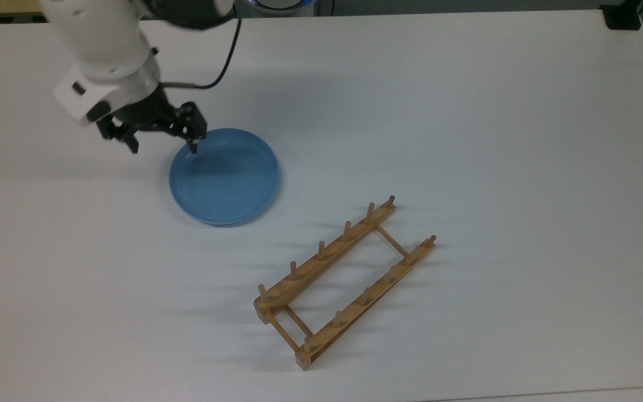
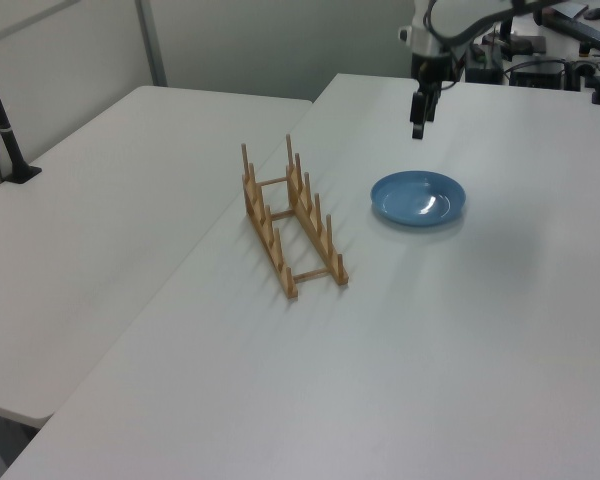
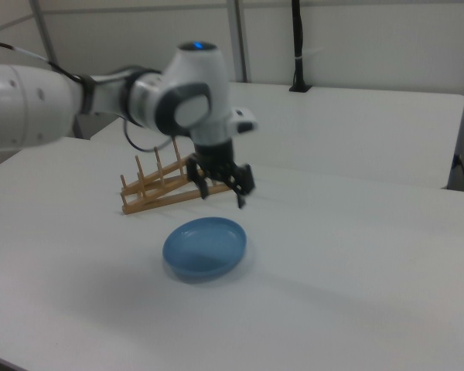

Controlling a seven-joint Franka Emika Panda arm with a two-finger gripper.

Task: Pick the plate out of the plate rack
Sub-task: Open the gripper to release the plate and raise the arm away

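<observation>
While one plate (image 1: 224,177) lies flat beside one plate rack (image 1: 345,281), the pincer (image 1: 162,144) hangs spread wide, empty.

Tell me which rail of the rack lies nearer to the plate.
The rail on the top view's upper left, facing the plate; the other rail lies beyond it.

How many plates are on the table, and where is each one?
1. The light-blue plate lies flat on the white table, apart from the wooden plate rack, which holds no plate. The open tool hangs above the plate's rim.
</observation>
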